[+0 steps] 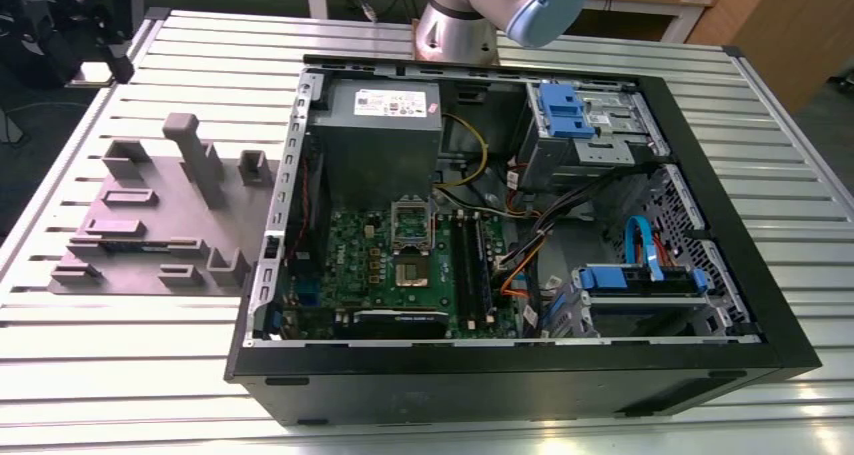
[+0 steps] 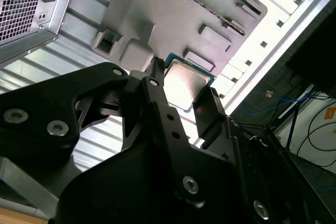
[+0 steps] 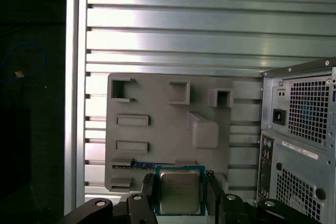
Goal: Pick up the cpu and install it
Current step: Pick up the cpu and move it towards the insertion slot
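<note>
Grip falls on two opposite rims of the cpu [image 3: 179, 192], pinched between the fingers [image 3: 149, 190] of the pincer [image 3: 180, 182], its metal top facing the camera in both wrist views and the grey tray [image 3: 157, 103] well beyond it. The cpu looks light, thin and stiff. Its smooth edges could slip and the underside is probably delicate, so the rims are the safest hold.

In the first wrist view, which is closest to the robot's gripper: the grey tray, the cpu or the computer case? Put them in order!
1. cpu, held in the gripper.
2. grey tray, directly behind the cpu.
3. computer case, off beside the tray.
</note>
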`<state>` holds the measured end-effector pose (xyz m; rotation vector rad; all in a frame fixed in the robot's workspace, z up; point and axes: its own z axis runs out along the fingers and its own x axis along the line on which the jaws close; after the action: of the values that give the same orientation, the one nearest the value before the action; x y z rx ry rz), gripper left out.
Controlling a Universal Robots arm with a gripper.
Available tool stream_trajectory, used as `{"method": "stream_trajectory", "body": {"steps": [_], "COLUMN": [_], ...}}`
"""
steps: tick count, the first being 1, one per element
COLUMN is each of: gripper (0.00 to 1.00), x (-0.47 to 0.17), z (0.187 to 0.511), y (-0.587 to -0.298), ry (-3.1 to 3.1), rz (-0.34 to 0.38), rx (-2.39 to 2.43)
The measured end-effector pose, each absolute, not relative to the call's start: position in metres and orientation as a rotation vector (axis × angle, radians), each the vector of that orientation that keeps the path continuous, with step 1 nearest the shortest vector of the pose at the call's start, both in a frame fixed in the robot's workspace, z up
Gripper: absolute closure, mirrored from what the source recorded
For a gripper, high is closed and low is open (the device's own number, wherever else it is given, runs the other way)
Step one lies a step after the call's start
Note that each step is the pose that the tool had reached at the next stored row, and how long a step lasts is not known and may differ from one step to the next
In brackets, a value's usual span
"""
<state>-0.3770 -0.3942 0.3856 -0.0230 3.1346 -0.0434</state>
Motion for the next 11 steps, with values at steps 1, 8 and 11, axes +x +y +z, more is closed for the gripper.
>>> {"method": "stream_trajectory", "body": {"steps": [1, 8, 11], "gripper": [0.53, 0.53, 0.53], "x": [-0.3768, -0.3729, -0.3716], "z": [0.3856, 0.3856, 0.3856], "y": [-0.3942, -0.3942, -0.3942], "ry": [3.135, 3.135, 3.135], "rz": [-0.043, -0.043, -0.043], "rx": [-0.023, -0.023, -0.023]}}
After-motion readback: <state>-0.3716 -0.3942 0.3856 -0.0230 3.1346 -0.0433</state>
